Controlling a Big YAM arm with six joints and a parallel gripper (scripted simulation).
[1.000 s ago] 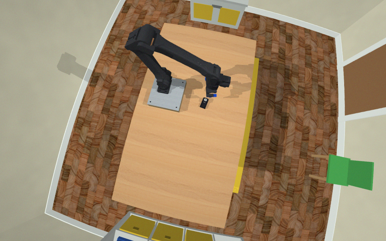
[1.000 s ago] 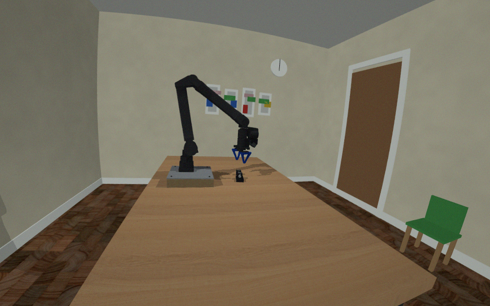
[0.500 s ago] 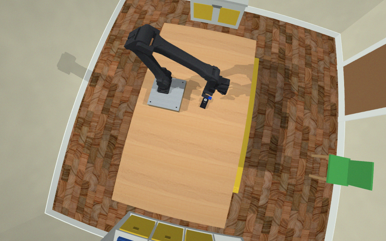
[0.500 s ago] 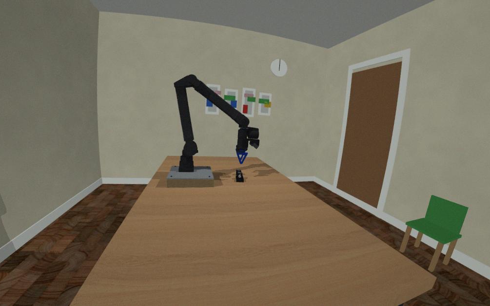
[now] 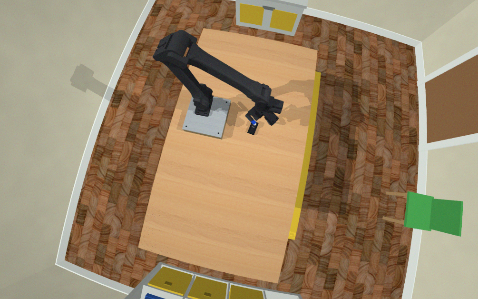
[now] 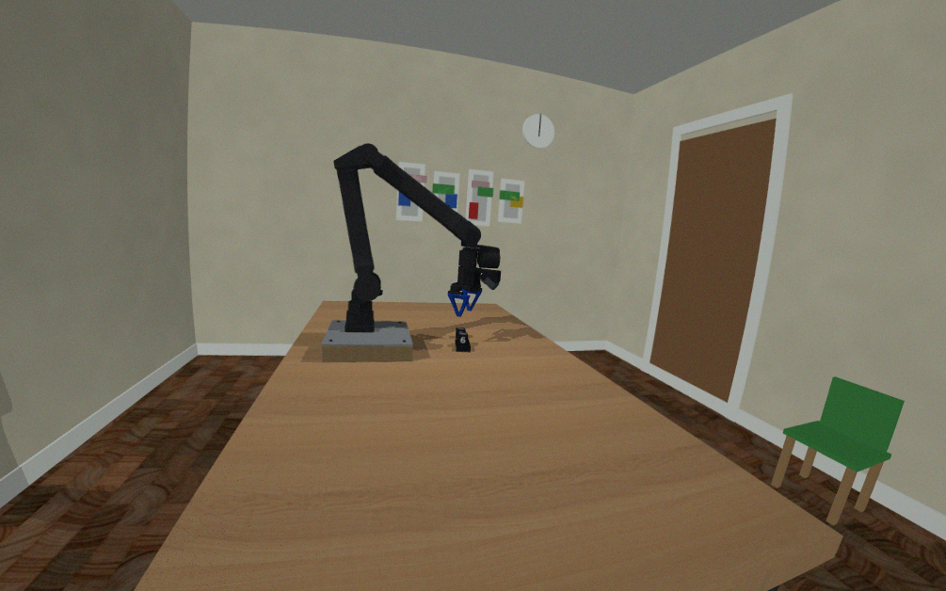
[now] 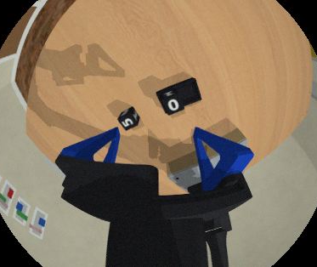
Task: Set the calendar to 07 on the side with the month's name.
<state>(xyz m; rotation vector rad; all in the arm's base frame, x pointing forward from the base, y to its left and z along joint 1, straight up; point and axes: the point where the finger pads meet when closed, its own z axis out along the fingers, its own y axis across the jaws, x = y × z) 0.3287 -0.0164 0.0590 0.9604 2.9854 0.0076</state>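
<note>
Tray [image 7: 183,92] sits flat on the table [image 5: 225,193], a little in front of the arm's grey base plate [image 5: 206,119] toward the yellow-edged side, and from the top camera you see its long axis running roughly along the table's length. One cube [image 7: 172,105] stands in it at one end, its top face reading 0 in white; the other half of the tray shows only dark floor. The second cube [image 7: 127,120] lies out on the table just beside the tray, apart from it and turned at an angle, with 5 on top. You only get both numerals from the wrist camera; the top view hides the loose cube under the wrist and shows the tray [image 5: 252,129] as a small dark block, while the exterior view shows the tray [image 6: 462,341] end-on with a white digit on the cube's side, too small for you to read surely. The month's name is not legible anywhere. Your gripper [image 7: 156,150] hangs above the table with its blue fingers spread to full width and nothing between them, the loose cube lying below and ahead of the gap. In the exterior view the gripper [image 6: 464,302] hovers well above the tray.
</note>
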